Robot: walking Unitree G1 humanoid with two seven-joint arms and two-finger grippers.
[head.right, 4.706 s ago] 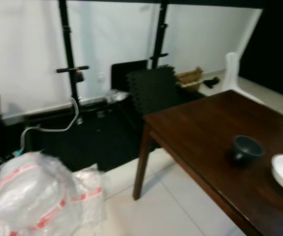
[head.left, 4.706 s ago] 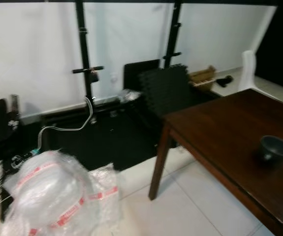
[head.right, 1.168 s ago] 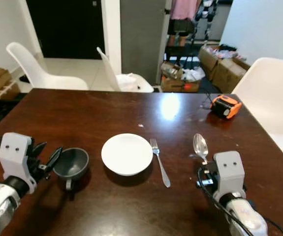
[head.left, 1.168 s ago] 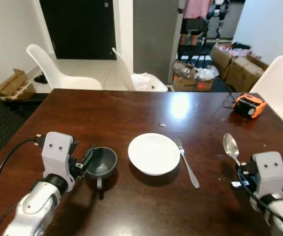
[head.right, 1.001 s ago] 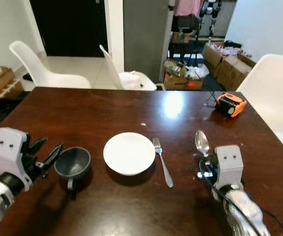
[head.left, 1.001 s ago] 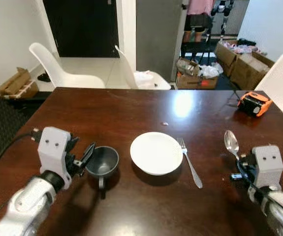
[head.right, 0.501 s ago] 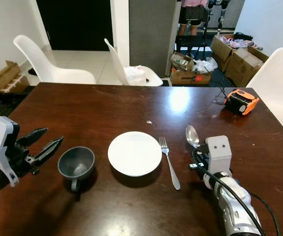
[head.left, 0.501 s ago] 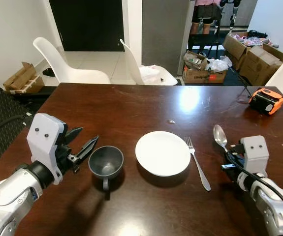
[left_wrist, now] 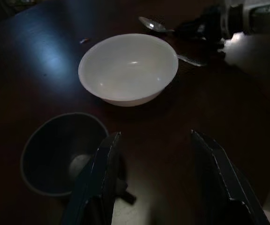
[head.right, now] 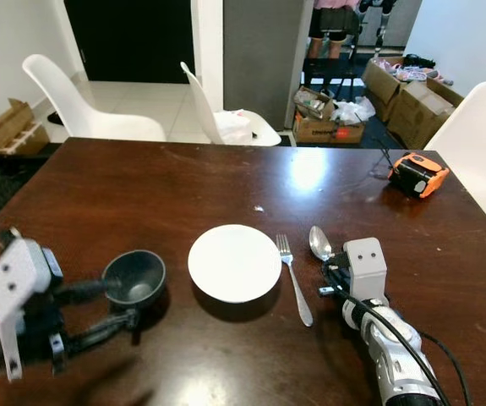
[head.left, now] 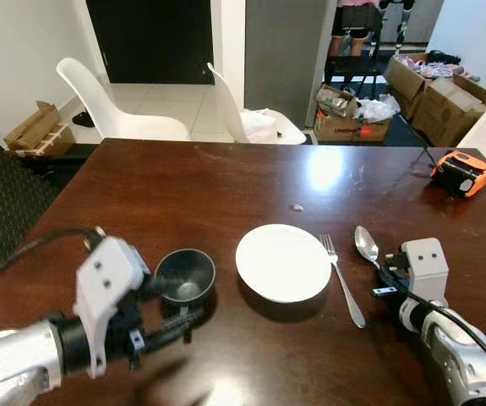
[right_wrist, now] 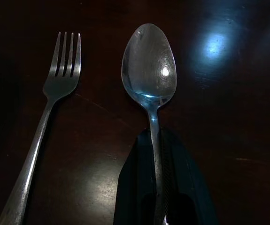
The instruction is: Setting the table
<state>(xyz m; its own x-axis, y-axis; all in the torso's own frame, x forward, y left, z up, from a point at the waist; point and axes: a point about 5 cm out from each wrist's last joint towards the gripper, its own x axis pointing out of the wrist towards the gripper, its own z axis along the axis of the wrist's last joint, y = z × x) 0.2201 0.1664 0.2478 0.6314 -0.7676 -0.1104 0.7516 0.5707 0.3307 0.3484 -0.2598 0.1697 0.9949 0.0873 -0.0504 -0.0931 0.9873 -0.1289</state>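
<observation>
worktop [head.right: 141, 182]: dark brown wood, carries the whole setting; white chairs [head.right: 90, 106] at the far side; orange tape measure [head.right: 417, 176] near the far right corner, well apart from the setting;

bowl [head.right: 234, 262]: white, deep, at the middle of the near side; placed;

fork [head.right: 294, 289]: lies just right of the bowl, tines away from the robot; placed;

spoon [head.right: 319, 242]: just right of the fork and parallel to it, bowl away from the robot; handle clamped in the right pincer [right_wrist: 157, 154], whose two fingers are closed on it; appears low at the worktop, whether it rests there cannot be told; not yet released;

cup [head.right: 133, 277]: dark grey, upright, left of the bowl and near it; stands on the worktop;

left pincer [left_wrist: 156, 176]: fingers spread wide, holds nothing; one finger just beside the cup's near side, the other apart from it over bare wood;

status, by judgement: setting nearly complete; bowl, fork and cup in position; left to do: let go of the spoon beside the fork and draw both arms clear.
</observation>
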